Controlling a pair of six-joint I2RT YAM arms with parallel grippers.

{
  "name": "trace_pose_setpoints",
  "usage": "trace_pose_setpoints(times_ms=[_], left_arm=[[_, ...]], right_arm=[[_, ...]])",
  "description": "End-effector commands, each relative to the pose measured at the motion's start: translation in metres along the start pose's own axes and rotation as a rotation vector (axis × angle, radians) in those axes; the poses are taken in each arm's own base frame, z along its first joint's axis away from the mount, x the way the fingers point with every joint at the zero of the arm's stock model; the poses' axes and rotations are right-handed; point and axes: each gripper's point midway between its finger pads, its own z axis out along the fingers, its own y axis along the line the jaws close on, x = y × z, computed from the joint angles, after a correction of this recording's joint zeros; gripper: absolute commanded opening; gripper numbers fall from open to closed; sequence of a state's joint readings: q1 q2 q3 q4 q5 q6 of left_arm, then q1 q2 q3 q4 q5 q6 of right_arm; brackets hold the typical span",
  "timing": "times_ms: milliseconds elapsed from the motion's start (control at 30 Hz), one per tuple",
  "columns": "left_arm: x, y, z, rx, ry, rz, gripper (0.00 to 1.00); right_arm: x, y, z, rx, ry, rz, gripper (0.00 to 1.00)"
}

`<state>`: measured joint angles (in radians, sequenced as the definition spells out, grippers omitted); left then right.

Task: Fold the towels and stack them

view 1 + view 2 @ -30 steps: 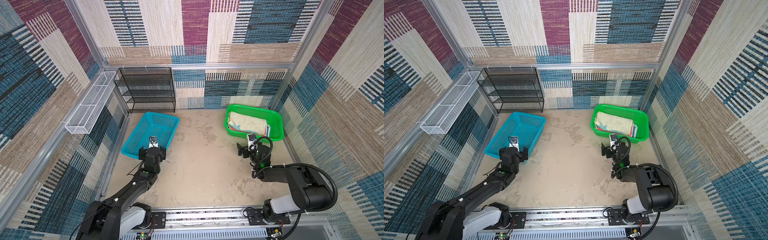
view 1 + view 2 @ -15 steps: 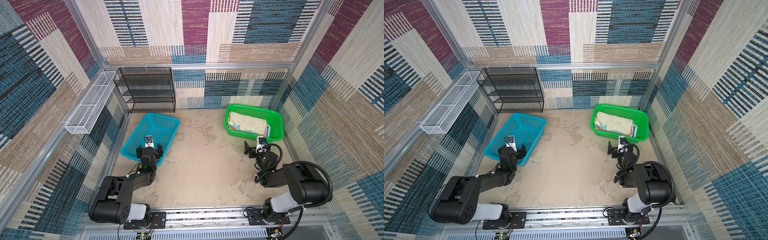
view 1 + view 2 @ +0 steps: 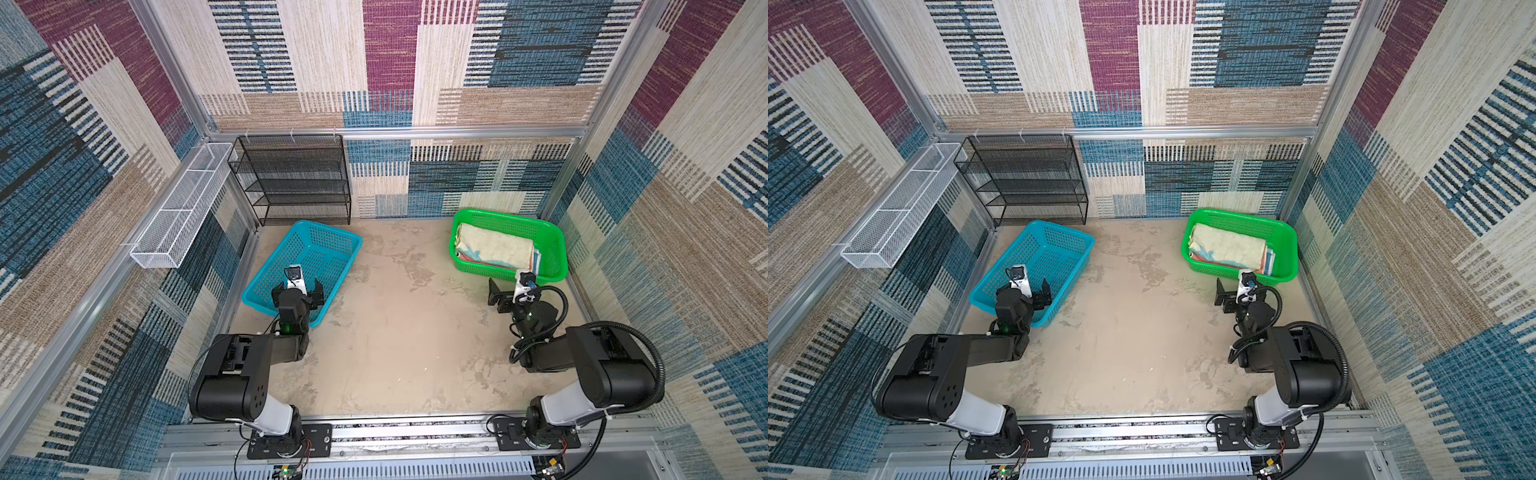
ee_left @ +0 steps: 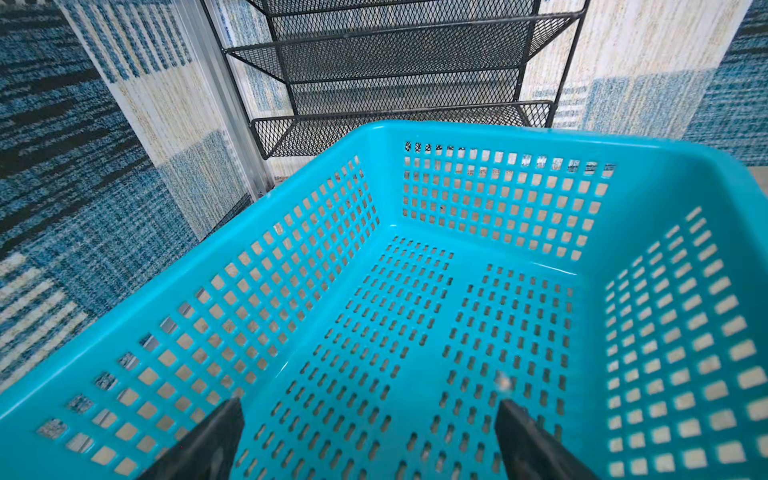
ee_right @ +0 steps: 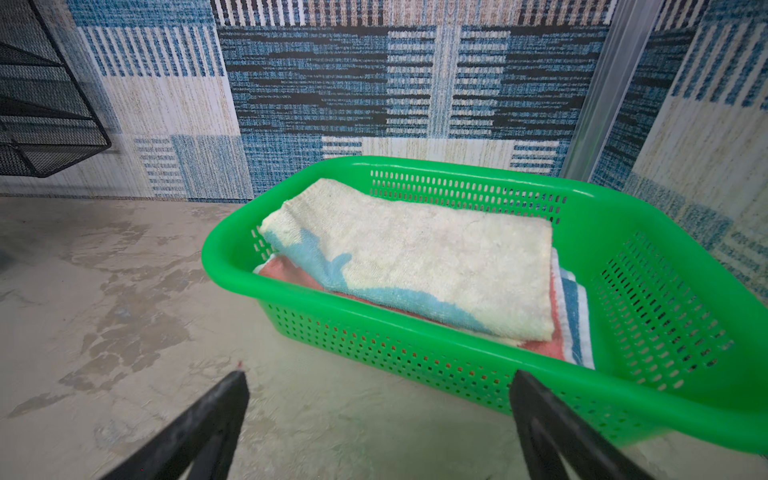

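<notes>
green plastic basket (image 3: pixel 509 214) at 2 o'clock of the table (image 3: pixel 395 332) holds the towels (image 3: pixel 494 245), folded and stacked, cream one on top; task looks near done
right gripper (image 5: pixel 378 376), fingers spread and empty, sits just off the basket's 6 o'clock wall: a forward nudge could shove it and skew the stack. left gripper (image 4: pixel 368 405), likewise spread and empty, hangs over the blue basket (image 4: pixel 478 133) at 10 o'clock; a drop could snag its rim

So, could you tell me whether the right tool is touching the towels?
Apart: the right wrist view shows the basket standing between the tool and the towels.
</notes>
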<state>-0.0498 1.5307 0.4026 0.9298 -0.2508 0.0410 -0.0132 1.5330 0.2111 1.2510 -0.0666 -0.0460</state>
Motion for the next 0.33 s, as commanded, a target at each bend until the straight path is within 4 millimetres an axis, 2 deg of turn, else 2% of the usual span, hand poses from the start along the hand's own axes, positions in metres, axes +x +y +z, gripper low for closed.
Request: trace_pose_setpoints(times_ms=[0, 300], left_arm=[[0.0197, -0.0032, 0.0011, 0.026, 0.082, -0.014, 0.99], [0.0189, -0.0023, 0.0009, 0.027, 0.077, -0.017, 0.99]], right_arm=[[-0.0064, -0.0027, 0.0008, 0.016, -0.024, 0.009, 1.0], [-0.0059, -0.0015, 0.0019, 0.009, -0.02, 0.01, 1.0]])
